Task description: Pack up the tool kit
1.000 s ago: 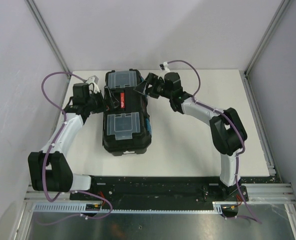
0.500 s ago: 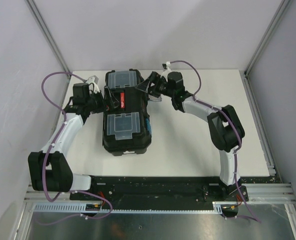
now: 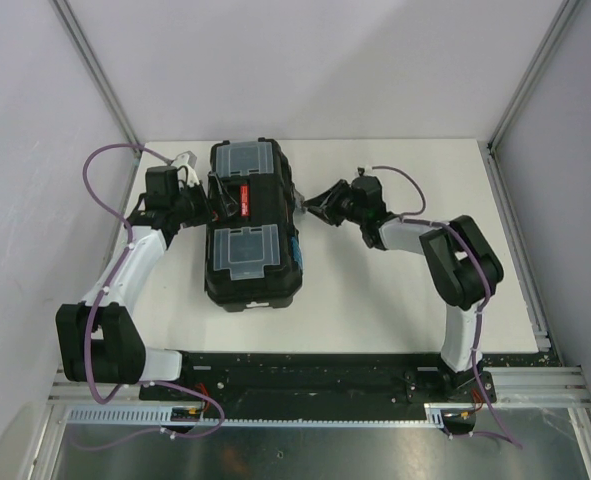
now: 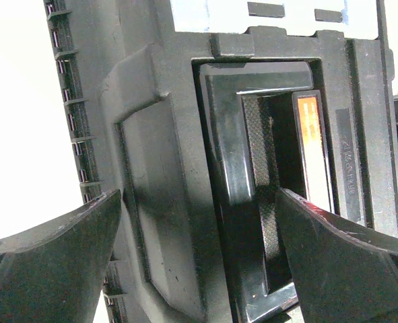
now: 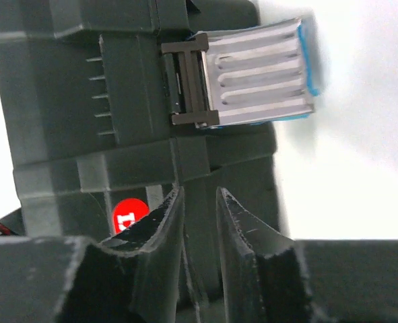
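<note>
Two hands flank the toolbox (image 3: 250, 225), which lies shut on the table (image 3: 375, 290) with its long axis running away from the arm bases. The left hand (image 3: 203, 205) is spread wide at the box's left flank. In its wrist view the handle (image 4: 310, 155) lies straight ahead between the fingers, and nothing is gripped. The right hand (image 3: 315, 208) sits low just off the right flank, pointing at the side wall. Its fingers (image 5: 151, 225) are drawn near together with a slim gap, and whether they pinch anything cannot be told. A blue-edged latch (image 5: 256, 77) appears to stand out from that wall, just ahead of this hand and to one side of its fingertips. No screwdrivers show. Latching looks like the step left, and the right hand is the nearer one. It would need to shift along the box's length to meet the latch and press it toward the wall.
</note>
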